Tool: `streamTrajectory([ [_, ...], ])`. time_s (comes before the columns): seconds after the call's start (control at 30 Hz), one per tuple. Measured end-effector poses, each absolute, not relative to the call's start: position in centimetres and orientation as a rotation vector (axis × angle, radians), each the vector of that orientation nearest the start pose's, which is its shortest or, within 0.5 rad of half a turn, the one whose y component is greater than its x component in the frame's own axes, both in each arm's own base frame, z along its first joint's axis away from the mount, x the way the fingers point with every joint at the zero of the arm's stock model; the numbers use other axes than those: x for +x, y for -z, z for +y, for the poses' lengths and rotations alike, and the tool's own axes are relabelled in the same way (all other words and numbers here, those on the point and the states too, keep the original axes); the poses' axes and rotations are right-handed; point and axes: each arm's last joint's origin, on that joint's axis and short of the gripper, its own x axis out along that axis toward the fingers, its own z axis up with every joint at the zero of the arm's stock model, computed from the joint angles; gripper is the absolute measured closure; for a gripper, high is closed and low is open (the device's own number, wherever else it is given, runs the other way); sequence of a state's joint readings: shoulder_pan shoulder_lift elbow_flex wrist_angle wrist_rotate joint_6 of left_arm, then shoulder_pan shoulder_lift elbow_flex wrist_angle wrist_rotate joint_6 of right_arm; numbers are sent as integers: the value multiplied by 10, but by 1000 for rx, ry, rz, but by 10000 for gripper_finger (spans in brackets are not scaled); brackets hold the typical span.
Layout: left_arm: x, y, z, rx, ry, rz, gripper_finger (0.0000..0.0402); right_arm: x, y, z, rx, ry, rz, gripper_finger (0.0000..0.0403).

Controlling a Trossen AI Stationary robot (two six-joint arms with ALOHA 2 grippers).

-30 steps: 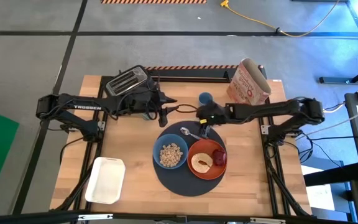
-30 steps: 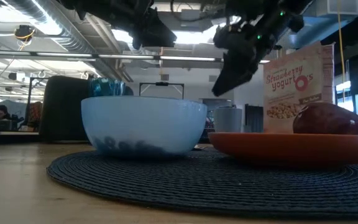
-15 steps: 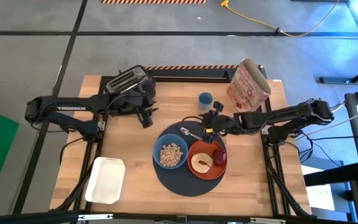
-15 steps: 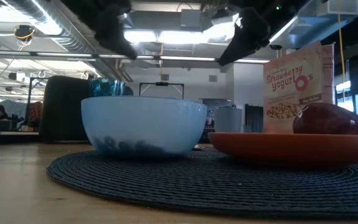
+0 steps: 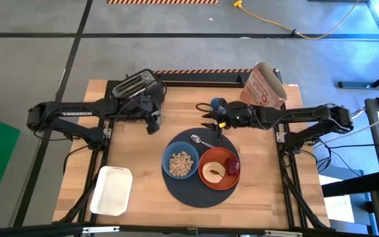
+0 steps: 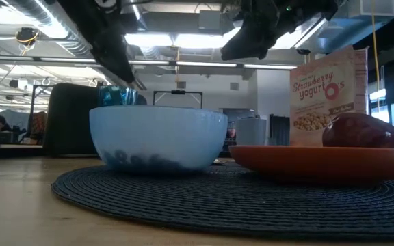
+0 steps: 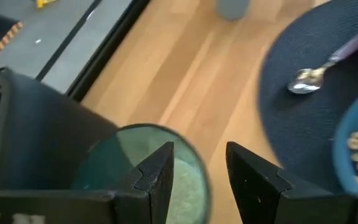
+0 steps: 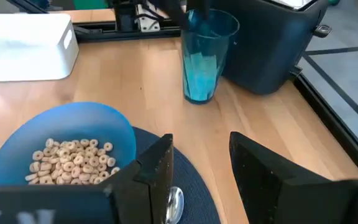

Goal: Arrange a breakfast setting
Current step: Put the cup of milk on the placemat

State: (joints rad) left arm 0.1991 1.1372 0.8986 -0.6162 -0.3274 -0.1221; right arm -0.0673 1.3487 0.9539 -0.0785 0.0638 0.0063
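The dark blue-grey mat [image 5: 176, 192] lies at the table's middle front. On it stand the blue bowl [image 5: 180, 163] of cereal and the orange plate [image 5: 220, 178], which carries the toasted bread [image 5: 212, 172] and the dark-red fruit [image 5: 232, 163]. The purple-handled spoon [image 5: 201, 141] lies on the mat's far edge. The teal glass [image 8: 205, 56] stands upright by the toaster. My left gripper [image 7: 194, 171] is open just above the glass [image 7: 126, 168], one finger over its mouth and one outside the rim. My right gripper [image 5: 207, 118] is open and empty, raised beyond the spoon. My left gripper comes at the teal glass's rim [image 7: 191, 155] from above, one finger over the opening and the other outside the wall. I cannot tell whether either finger touches the glass, which stands upright on the table.
The black toaster [image 5: 135, 85] stands at the far left, right beside the glass. A small grey-blue cup [image 5: 217, 104] stands near the middle of the far side, and the cereal bag [image 5: 263, 87] stands at the far right. A white tray [image 5: 112, 189] lies at the near left.
My left gripper has gone toward the table's left edge, from the table's middle to the glass by the toaster. My right gripper has risen from just above the spoon and gone toward the far edge. The spoon lies where it was.
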Motion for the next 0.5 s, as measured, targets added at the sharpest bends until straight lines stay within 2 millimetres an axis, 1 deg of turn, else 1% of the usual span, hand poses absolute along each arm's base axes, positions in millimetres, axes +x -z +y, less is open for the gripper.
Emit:
streamTrajectory([
  [0.13, 219, -267, 64, -73, -585, 855, 260, 297, -278, -19, 18, 119, 472, 256],
  [0.23, 220, -262, 69, -103, -570, 879, 264, 296, -277, -16, 9, 136, 480, 256],
  [0.4, 226, -251, 77, -122, -528, 937, 285, 296, -277, -16, 26, 151, 477, 256],
  [0.5, 229, -245, 82, -114, -526, 972, 307, 297, -278, -15, 32, 155, 471, 256],
])
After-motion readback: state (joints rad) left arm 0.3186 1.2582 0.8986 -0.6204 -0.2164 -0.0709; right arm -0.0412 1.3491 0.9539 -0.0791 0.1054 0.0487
